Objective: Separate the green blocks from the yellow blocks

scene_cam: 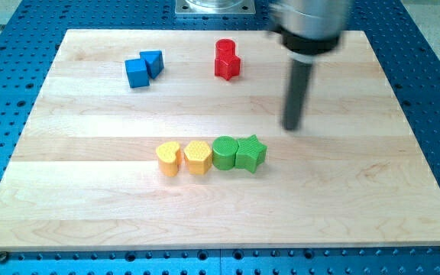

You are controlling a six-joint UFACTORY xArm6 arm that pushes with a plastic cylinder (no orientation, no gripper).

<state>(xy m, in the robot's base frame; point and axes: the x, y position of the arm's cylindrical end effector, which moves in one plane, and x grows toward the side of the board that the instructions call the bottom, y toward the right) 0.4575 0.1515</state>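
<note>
Four blocks lie in a touching row at the middle of the wooden board (90, 191). From the view's left: a yellow heart block (169, 158), a yellow hexagon block (196, 156), a green round block (224, 152), a green star block (250, 152). The yellow hexagon touches the green round block. My tip (292, 127) is above and to the right of the green star, apart from it by about a block's width.
Two blue blocks, a cube (137, 72) and a triangle (153, 61), touch at the view's top left. Two red blocks (226, 59) sit together at the top centre. A blue perforated table (434, 92) surrounds the board.
</note>
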